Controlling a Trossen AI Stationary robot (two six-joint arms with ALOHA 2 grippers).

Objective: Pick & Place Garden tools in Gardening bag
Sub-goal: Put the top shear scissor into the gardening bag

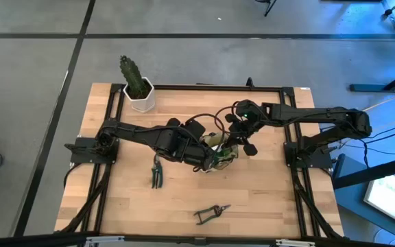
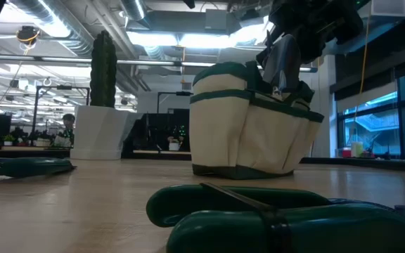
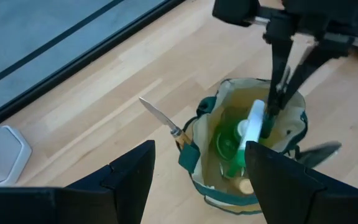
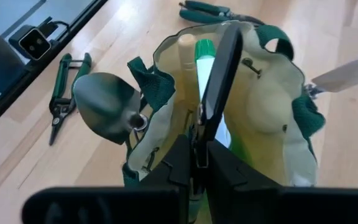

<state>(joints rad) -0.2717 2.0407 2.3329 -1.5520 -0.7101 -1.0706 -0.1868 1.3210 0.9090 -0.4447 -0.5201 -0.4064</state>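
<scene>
The olive-green and tan gardening bag (image 1: 223,154) stands upright mid-table, also seen in the low view (image 2: 248,123). Inside it lies the green spray bottle (image 3: 232,146). A silver trowel blade (image 4: 104,115) sticks up out of an outer pocket, and another blade (image 3: 157,115) sticks out of a second pocket. My right gripper (image 4: 197,163) is above the bag's mouth, shut on a slim dark tool (image 4: 219,74). My left gripper (image 3: 197,180) hovers open and empty above the bag's left side. Two green-handled pruning shears (image 1: 157,171) (image 1: 211,214) lie flat on the table. My right gripper pinches the slim dark tool at its upper end (image 4: 199,140) between its two shut fingers, from above, pointing down. The tool runs on in line with the fingers. Its lower end (image 3: 269,121) reaches into the bag's mouth beside the spray bottle.
A green cactus in a white hexagonal pot (image 1: 140,92) stands at the table's far left. One pair of shears (image 2: 273,218) lies close to the low camera at the near edge. Bare wood lies to the bag's near right and left.
</scene>
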